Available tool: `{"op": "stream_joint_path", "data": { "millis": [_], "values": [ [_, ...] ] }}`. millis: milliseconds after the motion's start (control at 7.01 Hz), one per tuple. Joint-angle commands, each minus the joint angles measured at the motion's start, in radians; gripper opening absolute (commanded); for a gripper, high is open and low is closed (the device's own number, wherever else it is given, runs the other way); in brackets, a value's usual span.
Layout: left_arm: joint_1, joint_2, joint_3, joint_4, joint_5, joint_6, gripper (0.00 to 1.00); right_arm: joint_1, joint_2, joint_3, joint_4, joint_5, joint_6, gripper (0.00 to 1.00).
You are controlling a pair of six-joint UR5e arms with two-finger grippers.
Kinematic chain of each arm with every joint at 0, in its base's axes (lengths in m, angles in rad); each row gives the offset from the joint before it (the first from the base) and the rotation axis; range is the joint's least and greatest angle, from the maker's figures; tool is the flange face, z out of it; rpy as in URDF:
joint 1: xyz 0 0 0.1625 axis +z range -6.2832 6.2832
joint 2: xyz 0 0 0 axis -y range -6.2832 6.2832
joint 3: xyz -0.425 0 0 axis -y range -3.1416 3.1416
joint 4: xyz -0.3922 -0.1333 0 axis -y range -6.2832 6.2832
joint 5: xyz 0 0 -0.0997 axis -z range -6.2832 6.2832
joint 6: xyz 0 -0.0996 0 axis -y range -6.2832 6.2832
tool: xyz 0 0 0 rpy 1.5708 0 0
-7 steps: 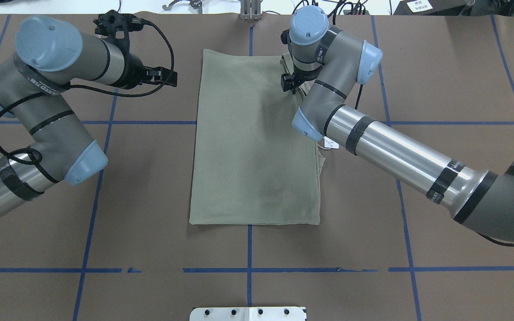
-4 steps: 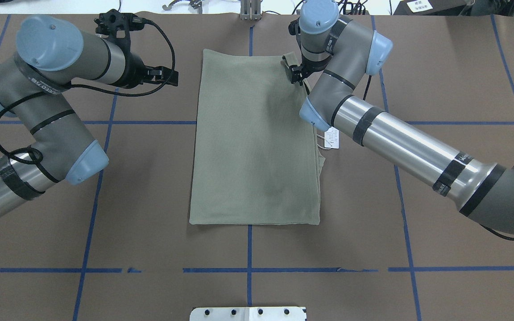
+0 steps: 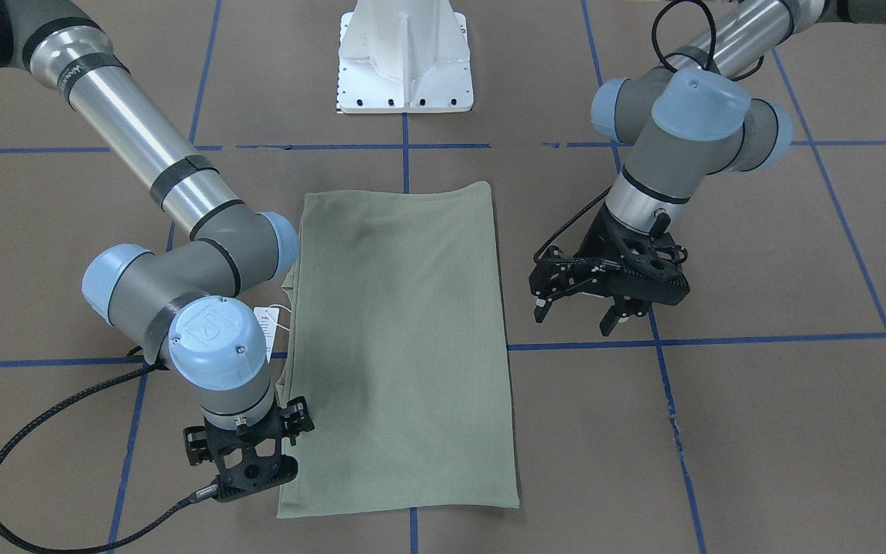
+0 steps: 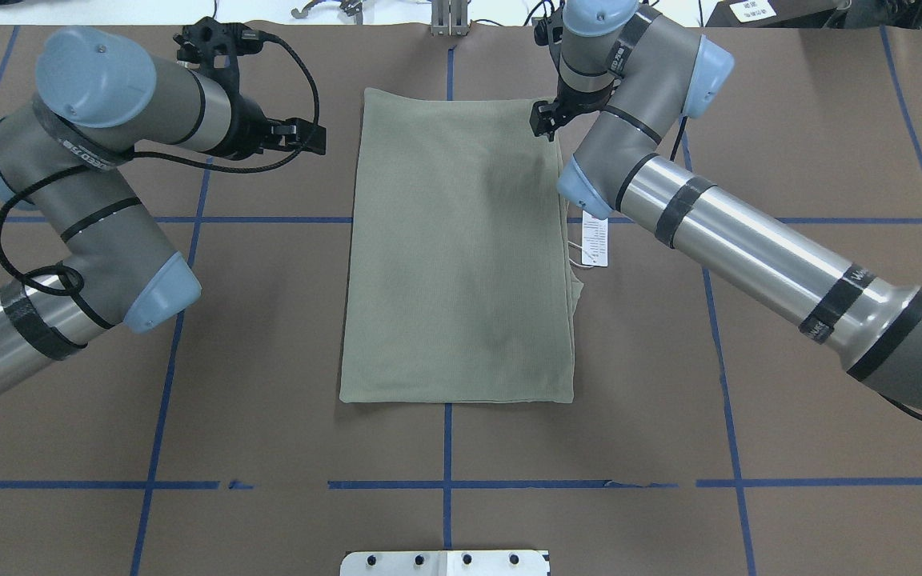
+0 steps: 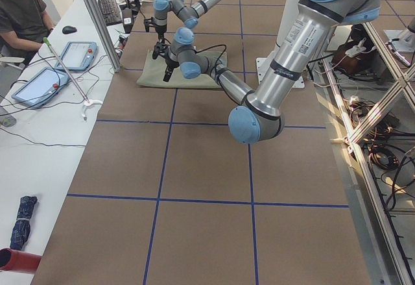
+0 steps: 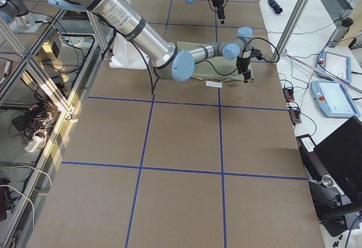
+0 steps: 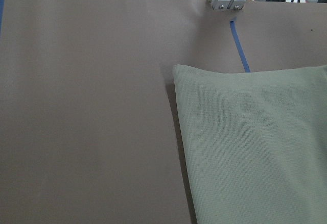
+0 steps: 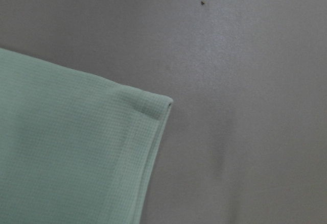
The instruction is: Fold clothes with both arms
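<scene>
The sage-green shirt [image 4: 461, 256] lies flat on the table, folded into a long rectangle, with its white hang tag [image 4: 595, 240] sticking out at its right edge. My right gripper [image 4: 545, 124] hangs just over the shirt's far right corner and points down. That corner [image 8: 148, 106] lies flat and free in the right wrist view, with no fingers around it, so the gripper looks open and empty. My left gripper [image 3: 575, 312] is open and empty, above the table to the left of the shirt's far end [image 7: 214, 96], apart from it.
The white pedestal base [image 3: 404, 58] stands at the near table edge in front of the shirt. Blue tape lines cross the brown table cover [image 4: 269, 448]. An operator [image 5: 23, 12] sits at a side desk with tablets beyond the far edge.
My right gripper moved toward the far right. The shirt's far right corner now lies flat and more of the hang tag shows. The left arm barely shifted.
</scene>
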Motion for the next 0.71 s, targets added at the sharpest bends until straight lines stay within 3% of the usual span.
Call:
{"op": "stream_joint_path", "data": {
  "millis": [0, 285, 428, 570],
  "values": [
    [0.082, 0.011, -0.027, -0.005, -0.064, -0.246, 1.0, 0.0, -0.162, 0.317, -0.129, 0.072, 0.015, 1.0],
    [0.175, 0.116, -0.155, -0.002, -0.057, -0.42, 1.0, -0.052, -0.337, 0.606, -0.174, 0.074, 0.134, 1.0],
    [0.224, 0.167, -0.186, 0.0, -0.046, -0.531, 1.0, -0.078, -0.388, 0.697, -0.174, 0.099, 0.224, 1.0],
    [0.294, 0.211, -0.222, 0.0, 0.023, -0.611, 1.0, -0.09, -0.401, 0.739, -0.165, 0.103, 0.302, 1.0]
  ]
}}
